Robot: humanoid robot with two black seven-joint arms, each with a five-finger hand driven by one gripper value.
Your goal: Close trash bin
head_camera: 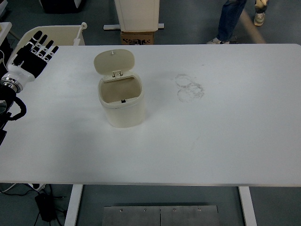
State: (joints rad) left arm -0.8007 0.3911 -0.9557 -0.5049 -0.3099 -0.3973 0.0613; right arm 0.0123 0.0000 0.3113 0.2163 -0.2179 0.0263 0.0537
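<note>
A small cream trash bin (123, 104) stands upright on the white table (211, 141), left of the middle. Its hinged lid (114, 61) is swung up and back, so the bin's mouth is open and the inside looks empty. My left hand (34, 54) is at the table's far left, well to the left of the bin and apart from it. Its fingers are stretched out flat and hold nothing. My right hand is out of view.
Faint ring marks (189, 87) stain the table to the right of the bin. A cream plastic tub (51, 34) stands behind the table's left corner. A cardboard box (138, 37) and a person's legs (230, 21) are beyond the far edge.
</note>
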